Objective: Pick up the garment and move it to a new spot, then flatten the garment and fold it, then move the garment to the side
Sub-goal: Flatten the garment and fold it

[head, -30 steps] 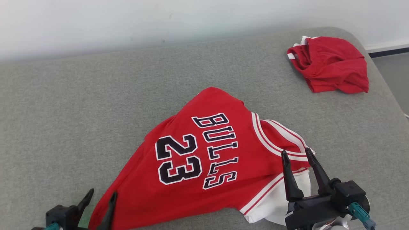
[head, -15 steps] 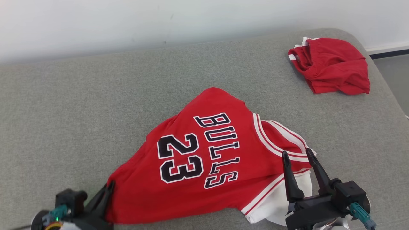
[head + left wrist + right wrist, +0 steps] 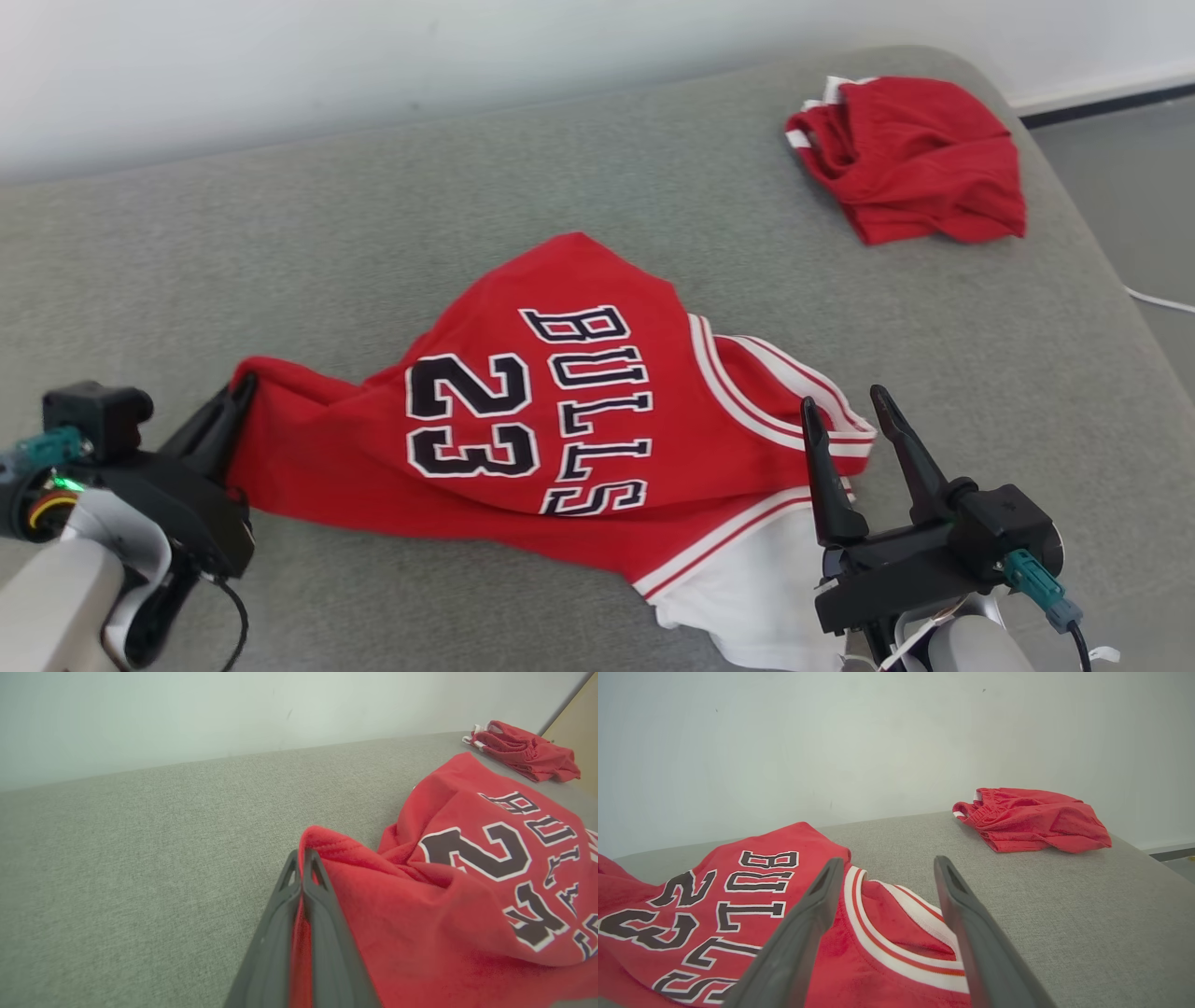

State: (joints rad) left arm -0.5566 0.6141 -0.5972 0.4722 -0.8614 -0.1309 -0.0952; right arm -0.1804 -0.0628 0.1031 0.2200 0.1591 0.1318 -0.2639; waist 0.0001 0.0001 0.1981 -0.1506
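The garment [image 3: 560, 420] is a red jersey with "BULLS 23" in black and white trim, lying crumpled in the middle of the grey cushion. My left gripper [image 3: 238, 397] is shut on the jersey's left hem corner and stretches the cloth leftward; in the left wrist view the dark fingers [image 3: 303, 905] pinch red fabric [image 3: 420, 914] between them. My right gripper [image 3: 845, 411] stands open above the jersey's white-striped armhole at its right end, with nothing between its fingers [image 3: 803, 933]; the trim [image 3: 896, 952] lies below them.
A second red garment [image 3: 910, 159] lies bunched at the cushion's far right corner, seen also in the right wrist view [image 3: 1031, 819]. A pale wall [image 3: 373, 65] runs behind. The grey cushion [image 3: 233, 261] edge drops to floor on the right, with a white cable [image 3: 1162, 301] there.
My left gripper shut on the jersey's hem corner and pulled it up and to the left, stretching the cloth. The head camera shifted a little. The right gripper stayed open in place.
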